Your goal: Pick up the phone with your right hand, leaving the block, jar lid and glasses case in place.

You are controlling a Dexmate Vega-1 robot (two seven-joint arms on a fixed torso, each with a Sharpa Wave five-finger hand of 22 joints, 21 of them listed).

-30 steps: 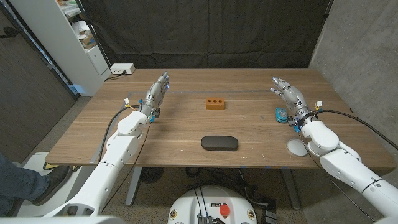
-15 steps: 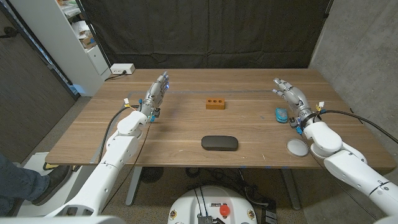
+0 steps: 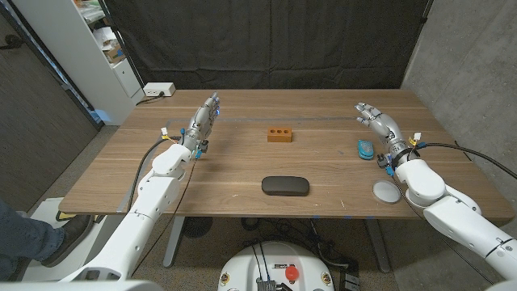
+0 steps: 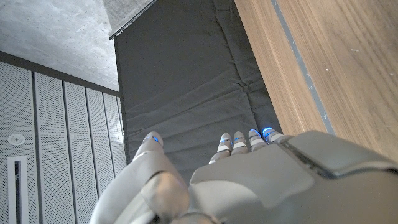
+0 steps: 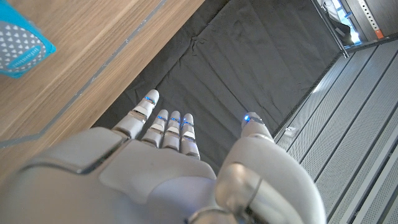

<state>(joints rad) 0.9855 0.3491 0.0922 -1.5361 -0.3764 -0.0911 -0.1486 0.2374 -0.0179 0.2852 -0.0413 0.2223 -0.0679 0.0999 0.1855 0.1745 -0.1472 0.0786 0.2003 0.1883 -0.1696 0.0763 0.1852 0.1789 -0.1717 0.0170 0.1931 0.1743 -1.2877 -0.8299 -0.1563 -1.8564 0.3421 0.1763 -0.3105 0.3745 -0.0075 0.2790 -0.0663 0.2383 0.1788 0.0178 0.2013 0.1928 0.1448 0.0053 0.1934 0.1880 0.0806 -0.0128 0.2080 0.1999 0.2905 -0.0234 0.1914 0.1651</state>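
Note:
The phone (image 3: 365, 148), in a light blue dotted case, lies on the table's right side; a corner of the phone (image 5: 22, 53) shows in the right wrist view. My right hand (image 3: 378, 126) is open just behind and to the right of it, fingers spread and pointing away, holding nothing. Its fingers (image 5: 166, 127) reach toward the black curtain. An orange-brown block (image 3: 279, 134) with three holes sits mid-table. A dark glasses case (image 3: 284, 186) lies near the front edge. The white jar lid (image 3: 385, 191) is at the front right. My left hand (image 3: 202, 123) is open at the far left.
A white power strip (image 3: 158, 90) lies at the table's (image 3: 242, 162) far left corner, with a white shelf unit (image 3: 89, 48) behind it. A person's leg and shoe (image 3: 36, 234) show at the bottom left. A black curtain (image 3: 275, 40) hangs behind the table.
My right hand and forearm have shifted only very slightly to the right. The left arm and the objects have not moved.

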